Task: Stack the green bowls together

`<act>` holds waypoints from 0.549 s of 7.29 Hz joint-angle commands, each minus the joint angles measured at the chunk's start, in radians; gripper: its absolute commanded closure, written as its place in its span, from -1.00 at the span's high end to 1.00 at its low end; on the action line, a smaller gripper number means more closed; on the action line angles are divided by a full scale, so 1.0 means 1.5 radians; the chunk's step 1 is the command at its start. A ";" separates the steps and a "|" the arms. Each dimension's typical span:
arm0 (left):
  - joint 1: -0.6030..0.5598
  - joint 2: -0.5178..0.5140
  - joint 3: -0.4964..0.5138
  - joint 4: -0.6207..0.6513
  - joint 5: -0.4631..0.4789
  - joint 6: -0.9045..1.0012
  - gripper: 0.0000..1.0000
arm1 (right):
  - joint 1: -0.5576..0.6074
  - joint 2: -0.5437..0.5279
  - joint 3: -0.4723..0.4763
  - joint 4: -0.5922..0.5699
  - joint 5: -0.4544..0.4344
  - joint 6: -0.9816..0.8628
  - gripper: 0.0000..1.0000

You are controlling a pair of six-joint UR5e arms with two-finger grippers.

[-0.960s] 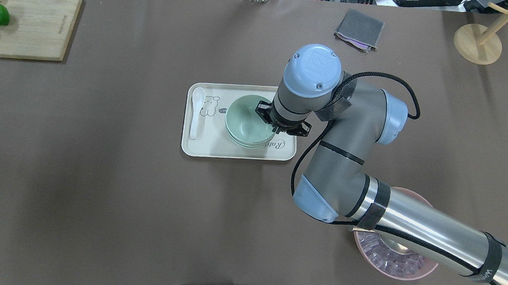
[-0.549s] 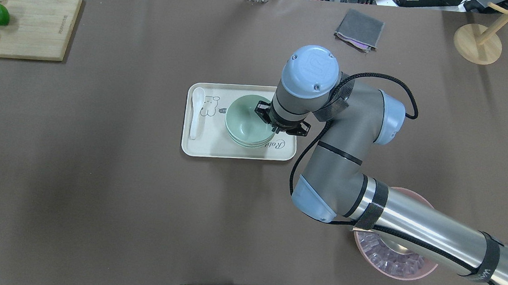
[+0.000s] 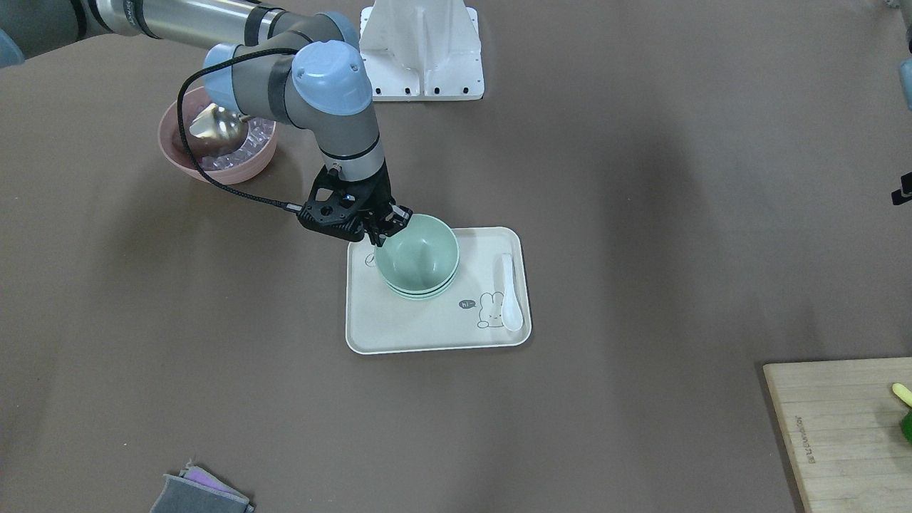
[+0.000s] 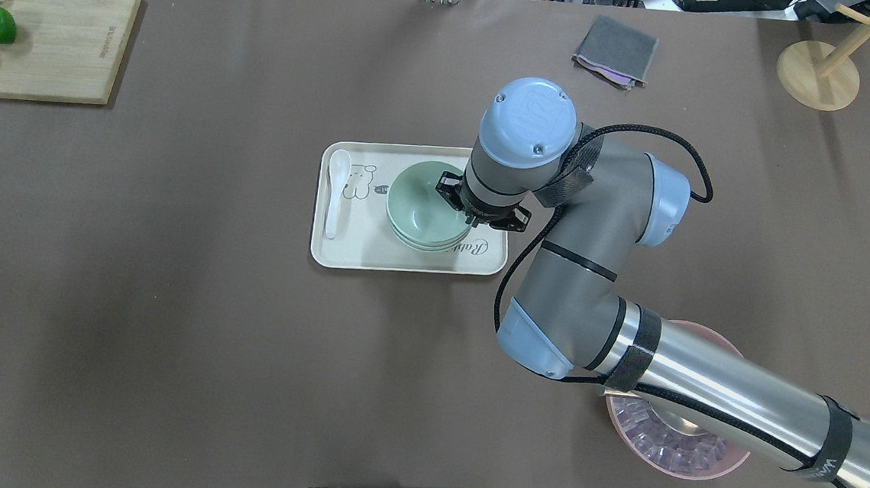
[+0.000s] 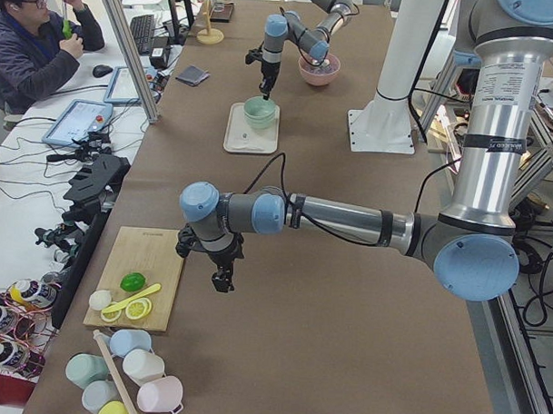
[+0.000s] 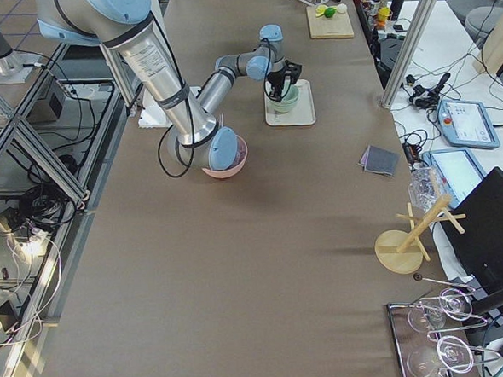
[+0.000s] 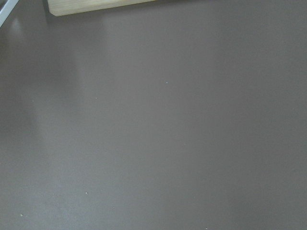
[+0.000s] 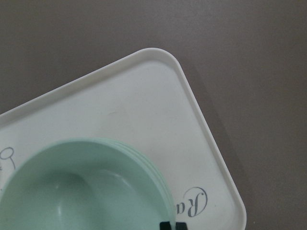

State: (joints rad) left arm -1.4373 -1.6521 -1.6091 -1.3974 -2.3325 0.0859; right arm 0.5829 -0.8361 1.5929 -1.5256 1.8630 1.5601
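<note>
The green bowls sit nested in one stack on a cream tray, also shown in the front view as green bowls on the tray. My right gripper is at the top bowl's rim on the side nearer the robot's right. In the right wrist view its dark fingertips sit close together on that rim of the green bowls. My left gripper hangs over bare table near the cutting board; I cannot tell its state.
A white spoon lies on the tray's left side. A pink bowl with ice sits under the right forearm. A cutting board with fruit is far left, a grey cloth and wooden stand at the back right.
The right arm's wrist and elbow have shifted slightly left. The gripper stays at the top bowl's rim, and the stack has not moved.
</note>
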 commanded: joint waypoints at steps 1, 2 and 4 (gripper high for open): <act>0.000 0.000 0.000 0.000 0.000 0.000 0.98 | 0.000 0.000 -0.011 0.016 0.000 0.000 -1.00; 0.001 0.000 0.000 0.000 0.000 0.000 0.98 | 0.000 0.000 -0.011 0.023 0.001 -0.002 -1.00; 0.001 0.000 0.000 0.000 0.000 0.000 0.98 | 0.000 0.000 -0.012 0.027 0.001 -0.054 0.99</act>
State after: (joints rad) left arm -1.4361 -1.6521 -1.6091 -1.3975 -2.3325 0.0859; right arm 0.5829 -0.8360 1.5766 -1.4894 1.8636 1.5311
